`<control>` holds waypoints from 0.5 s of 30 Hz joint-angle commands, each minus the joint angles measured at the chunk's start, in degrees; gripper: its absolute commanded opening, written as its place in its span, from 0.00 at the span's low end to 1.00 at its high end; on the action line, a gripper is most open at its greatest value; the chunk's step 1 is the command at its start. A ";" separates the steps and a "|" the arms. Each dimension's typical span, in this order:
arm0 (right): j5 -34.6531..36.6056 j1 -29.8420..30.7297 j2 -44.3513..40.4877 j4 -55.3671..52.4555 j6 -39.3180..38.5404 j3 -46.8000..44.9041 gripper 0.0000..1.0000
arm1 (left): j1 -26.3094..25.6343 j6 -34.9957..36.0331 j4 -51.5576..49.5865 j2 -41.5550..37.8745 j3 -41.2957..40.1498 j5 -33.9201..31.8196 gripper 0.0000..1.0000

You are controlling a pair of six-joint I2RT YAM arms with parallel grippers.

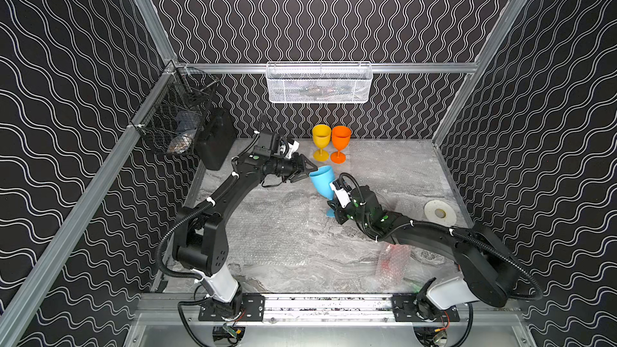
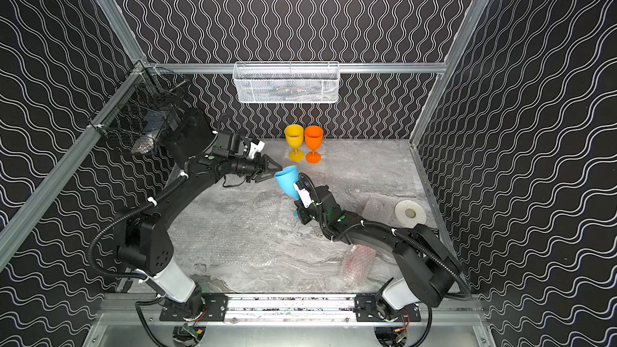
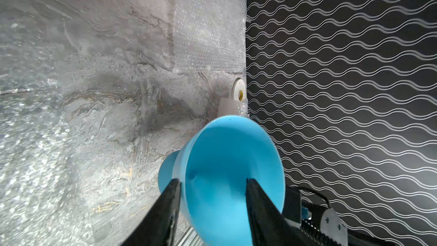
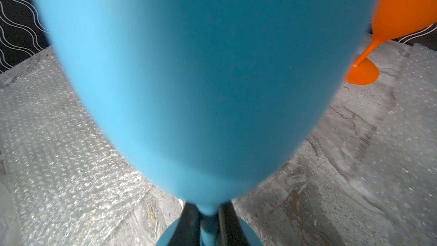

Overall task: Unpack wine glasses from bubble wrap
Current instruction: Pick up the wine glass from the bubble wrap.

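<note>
Two arms share one glass. The left arm (image 1: pixel 227 195) rises from its base at the desk's front edge and bends inward, its forearm about level and its wrist aimed across the workspace. The right arm (image 1: pixel 427 238) stretches low over the marbled grey desk (image 1: pixel 334 262) from the opposite front corner.

Between them is the light blue glass (image 1: pixel 322 180), lifted clear of the desk and tilted with its mouth toward the left arm. The right fingers (image 4: pixel 189 223) are closed on its short stem, one on each side, just above the round foot. The left fingers (image 3: pixel 170 204) stand partly apart across the rim, one outside the bowl and one inside. The inner one looks clear of the wall, so no squeeze shows. The glass is bare, matte and opaque.

A flat bubble wrap sheet (image 1: pixel 267 238) lies spread on the desk in front of the left arm, and a second sheet (image 1: pixel 384 161) covers the back right. A rolled bubble wrap tube (image 1: pixel 392 262), with red showing through it, lies near the desk's front beside the right arm.

By the rear wall (image 1: pixel 384 118), the yellow glass (image 1: pixel 321 138) and orange glass (image 1: pixel 341 140) stand upright side by side, unwrapped. A white tape roll (image 1: pixel 440 213) lies flat near the desk's right edge.
</note>
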 commanded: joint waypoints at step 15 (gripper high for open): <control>2.14 0.51 -0.02 1.86 -1.22 0.66 0.12 | -3.59 15.05 -22.23 5.19 9.39 -2.98 0.25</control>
